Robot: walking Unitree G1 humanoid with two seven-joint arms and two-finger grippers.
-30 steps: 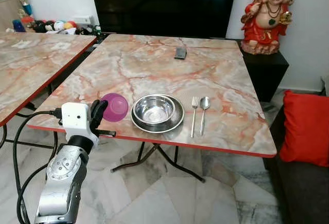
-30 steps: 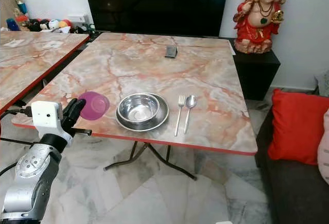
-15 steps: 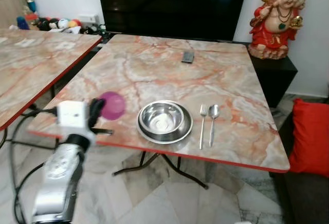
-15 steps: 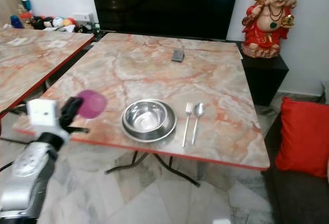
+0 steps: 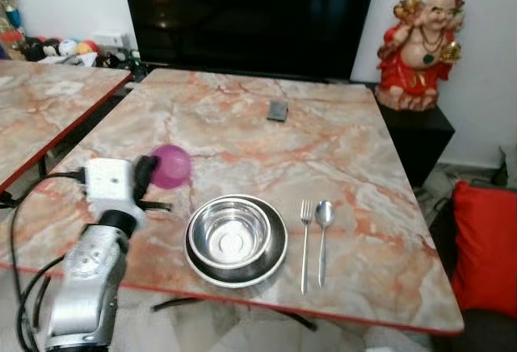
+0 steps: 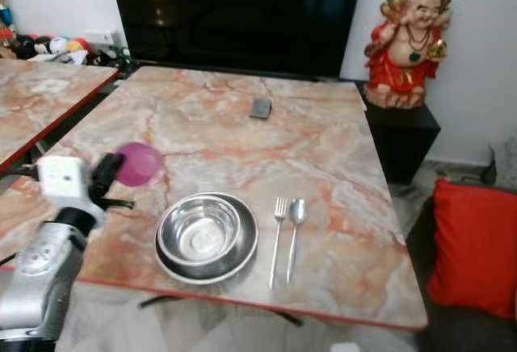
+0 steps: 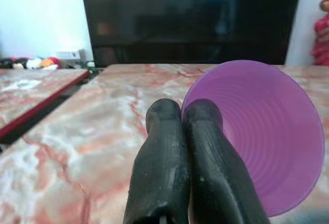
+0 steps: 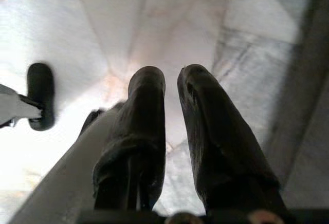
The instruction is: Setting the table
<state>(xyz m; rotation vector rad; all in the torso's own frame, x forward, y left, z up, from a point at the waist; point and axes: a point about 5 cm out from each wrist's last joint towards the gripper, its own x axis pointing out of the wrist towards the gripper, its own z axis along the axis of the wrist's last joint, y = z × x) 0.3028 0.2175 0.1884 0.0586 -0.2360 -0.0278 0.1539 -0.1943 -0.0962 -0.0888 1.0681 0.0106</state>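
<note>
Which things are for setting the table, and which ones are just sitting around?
For setting the table: the purple cup pinched in the left hand, the metal bowl on its plate, the fork and the spoon.

Just sitting around: the small dark object far up the table, the red statue, the red cushion and the toys.

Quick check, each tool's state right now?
Left tool: closed on the rim of the purple cup, held above the table.
Right tool: hangs idle over the floor, slightly open, holding nothing.
</note>
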